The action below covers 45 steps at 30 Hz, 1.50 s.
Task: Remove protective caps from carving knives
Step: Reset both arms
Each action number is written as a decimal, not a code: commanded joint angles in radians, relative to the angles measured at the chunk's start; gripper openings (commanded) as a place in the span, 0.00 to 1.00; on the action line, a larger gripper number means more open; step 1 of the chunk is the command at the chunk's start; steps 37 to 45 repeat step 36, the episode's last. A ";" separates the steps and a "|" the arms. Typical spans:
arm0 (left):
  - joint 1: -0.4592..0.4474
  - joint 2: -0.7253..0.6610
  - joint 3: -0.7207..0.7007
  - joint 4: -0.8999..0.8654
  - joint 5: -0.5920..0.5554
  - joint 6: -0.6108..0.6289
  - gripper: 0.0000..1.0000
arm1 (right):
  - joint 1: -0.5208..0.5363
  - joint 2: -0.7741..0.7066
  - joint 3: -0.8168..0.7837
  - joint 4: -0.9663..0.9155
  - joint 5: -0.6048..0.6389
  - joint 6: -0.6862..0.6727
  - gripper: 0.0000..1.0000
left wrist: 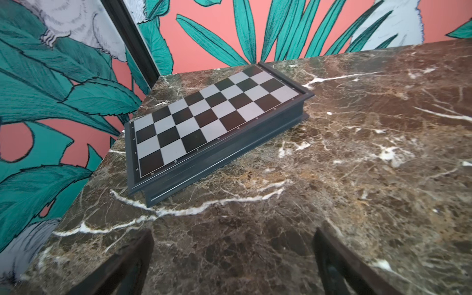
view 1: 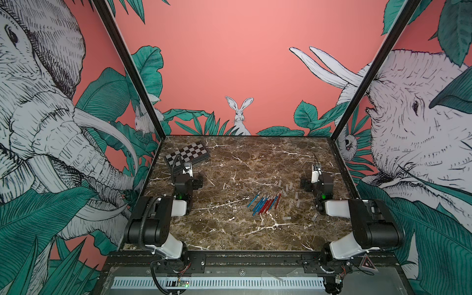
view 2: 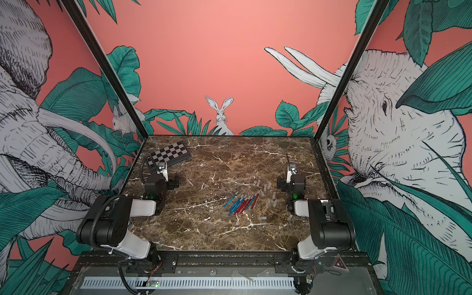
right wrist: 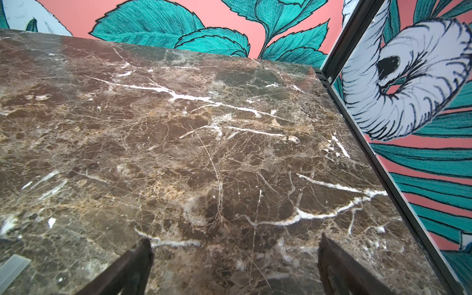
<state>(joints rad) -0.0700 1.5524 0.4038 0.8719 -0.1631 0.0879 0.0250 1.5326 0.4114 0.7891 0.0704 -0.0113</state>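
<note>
The carving knives lie side by side in a slanted row right of the table's middle, several with blue handles and several with red. The protective caps, small clear tubes, lie scattered on the marble to the right of and behind the row. One cap shows at the edge of the right wrist view. My left gripper hovers open over bare marble near the chessboard. My right gripper is open over bare marble, just right of the caps. Neither holds anything.
A folded black-and-silver chessboard lies at the back left corner. Black frame posts and printed walls close the table on three sides. Both arm bases stand at the front edge.
</note>
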 commanded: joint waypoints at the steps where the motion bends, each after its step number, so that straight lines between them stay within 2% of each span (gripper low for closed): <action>1: 0.019 0.000 0.010 -0.008 0.100 0.025 0.99 | -0.003 -0.006 0.001 0.037 -0.002 0.006 0.98; 5: 0.029 0.002 0.014 -0.011 0.114 0.020 0.99 | -0.003 -0.005 0.000 0.037 -0.002 0.005 0.98; 7: 0.026 -0.004 -0.009 0.020 0.021 -0.013 0.99 | -0.003 -0.005 0.000 0.037 -0.002 0.006 0.98; 9: 0.026 0.000 -0.019 0.048 -0.006 -0.024 0.99 | -0.003 -0.006 0.000 0.036 -0.002 0.006 0.98; 45: 0.016 -0.003 -0.011 0.028 -0.016 -0.013 0.99 | -0.004 -0.006 0.001 0.036 -0.002 0.006 0.98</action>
